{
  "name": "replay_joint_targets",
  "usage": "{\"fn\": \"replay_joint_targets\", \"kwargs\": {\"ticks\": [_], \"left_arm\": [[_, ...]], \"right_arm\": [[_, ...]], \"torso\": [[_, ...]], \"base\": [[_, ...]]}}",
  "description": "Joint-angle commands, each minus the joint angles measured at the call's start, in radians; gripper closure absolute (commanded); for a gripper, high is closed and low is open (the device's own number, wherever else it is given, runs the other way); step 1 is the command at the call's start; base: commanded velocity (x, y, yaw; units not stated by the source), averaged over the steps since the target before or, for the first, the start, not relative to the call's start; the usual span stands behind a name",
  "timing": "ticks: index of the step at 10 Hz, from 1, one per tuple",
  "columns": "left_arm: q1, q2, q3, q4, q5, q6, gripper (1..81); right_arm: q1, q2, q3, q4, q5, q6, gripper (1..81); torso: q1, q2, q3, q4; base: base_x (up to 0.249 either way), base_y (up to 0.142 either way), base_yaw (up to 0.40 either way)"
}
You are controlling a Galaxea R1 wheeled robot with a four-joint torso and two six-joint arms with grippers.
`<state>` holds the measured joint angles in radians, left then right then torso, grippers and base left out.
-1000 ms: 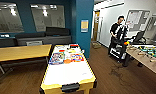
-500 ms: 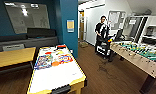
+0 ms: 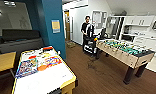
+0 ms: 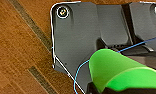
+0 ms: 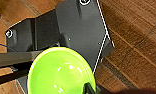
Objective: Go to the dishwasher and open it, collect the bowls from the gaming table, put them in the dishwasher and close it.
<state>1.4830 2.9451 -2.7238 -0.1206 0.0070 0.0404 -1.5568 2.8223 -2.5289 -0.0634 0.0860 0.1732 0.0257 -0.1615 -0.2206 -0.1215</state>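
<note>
Over wood floor (image 4: 16, 45), each gripper clamps 1 bowl: left (image 4: 99, 90) bright green (image 4: 119, 68), right (image 5: 90, 89) lime (image 5: 60, 72); no legible writing.

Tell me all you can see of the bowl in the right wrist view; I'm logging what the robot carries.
The lime bowl is round, glossy and looks like plastic, with bright highlights on its empty inside. Its opening faces the camera, tilted a little. A dark part of the right end effector meets its rim at one edge. It is up off the ground, above the brown wooden floor.
</note>
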Motion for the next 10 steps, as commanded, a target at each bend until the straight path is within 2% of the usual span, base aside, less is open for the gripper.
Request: {"fn": "replay_joint_targets", "kwargs": {"ticks": [1, 10], "left_arm": [[-0.04, -0.004, -0.004, -0.005, 0.061, 0.006, 81.1], [-0.033, 0.003, -0.005, -0.004, 0.062, 0.01, 81.1]], "right_arm": [[0.037, -0.018, 0.0, -0.003, -0.051, 0.0, 81.1], [0.036, -0.002, -0.007, -0.004, -0.041, 0.0, 81.1]], "torso": [[0.0, 0.0, 0.0, 0.0], [0.0, 0.0, 0.0, 0.0]], "base": [[0.0, 0.0, -0.396], [0.0, 0.0, -0.396]]}}
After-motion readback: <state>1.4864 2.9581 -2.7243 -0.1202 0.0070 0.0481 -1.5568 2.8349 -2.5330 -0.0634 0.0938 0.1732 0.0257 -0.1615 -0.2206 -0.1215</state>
